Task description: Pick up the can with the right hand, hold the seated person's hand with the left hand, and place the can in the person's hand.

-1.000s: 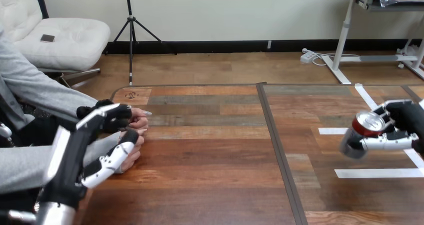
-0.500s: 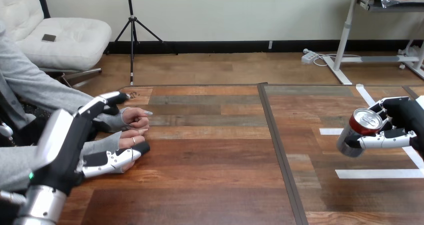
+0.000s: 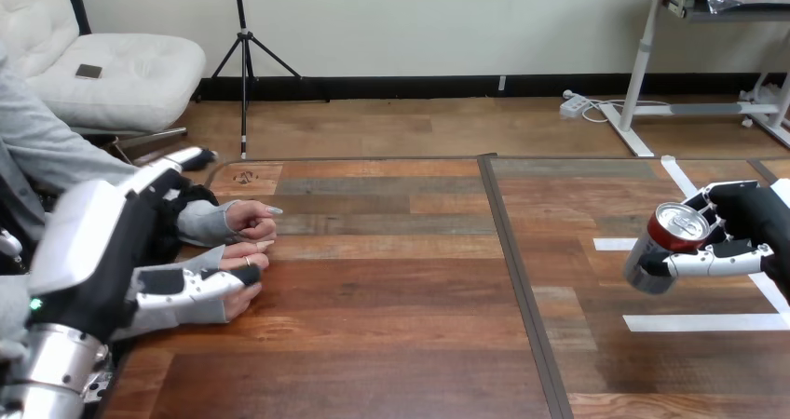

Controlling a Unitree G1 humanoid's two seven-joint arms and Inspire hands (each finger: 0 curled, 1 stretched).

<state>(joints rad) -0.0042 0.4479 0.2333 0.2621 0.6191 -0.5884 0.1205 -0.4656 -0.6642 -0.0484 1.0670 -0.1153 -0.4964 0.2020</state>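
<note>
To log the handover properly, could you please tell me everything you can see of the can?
The can looks metal: silver lid, red rim, darker body. It is tilted, lid toward the camera, and looks lifted off the table, over the white tape strips. The right hand grips it, fingers and thumb curled round its body.

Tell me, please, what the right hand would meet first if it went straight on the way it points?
The right hand, curled round the can, points toward the view's left. It also points slightly down, so the table top would likely come first, though depth is unclear.
</note>
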